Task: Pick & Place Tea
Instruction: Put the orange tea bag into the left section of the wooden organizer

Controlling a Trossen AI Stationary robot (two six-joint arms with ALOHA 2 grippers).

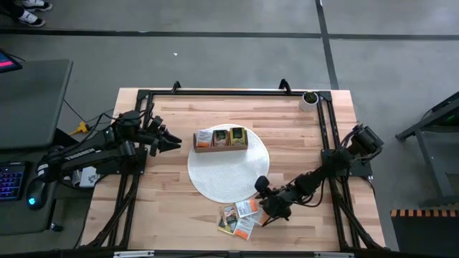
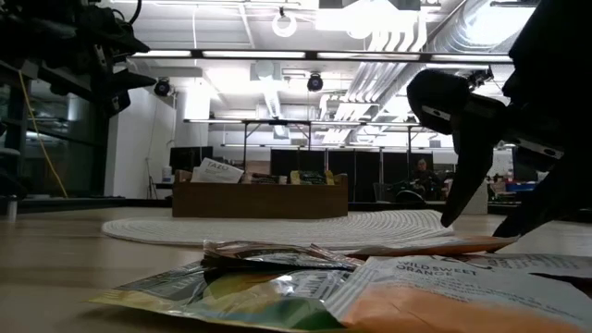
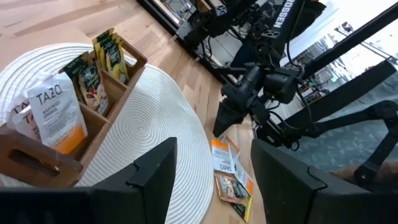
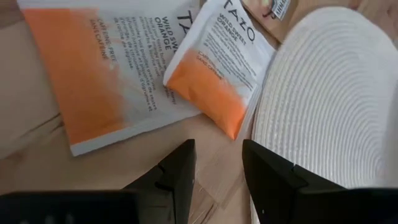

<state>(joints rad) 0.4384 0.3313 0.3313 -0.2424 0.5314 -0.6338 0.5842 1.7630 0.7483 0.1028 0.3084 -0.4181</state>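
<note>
Nearest the front edge, small flat orange, white and green paper tea packets (image 1: pixel 240 217) lie loose on the pale wooden table (image 1: pixel 172 215). The right gripper (image 1: pixel 262 219), jaws part open and empty, is down at table level by them: the pick is in hand, needing closure. Beyond, the brown wooden compartment box (image 1: pixel 221 140) sits on the white round woven mat (image 1: pixel 215 179); the left gripper (image 1: pixel 177 141) waits open beside it. Contact is unclear.

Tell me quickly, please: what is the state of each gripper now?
Left gripper: open, holding nothing, raised beside the wooden box.
Right gripper: open, holding nothing, down at table level by the loose tea packets.
</note>
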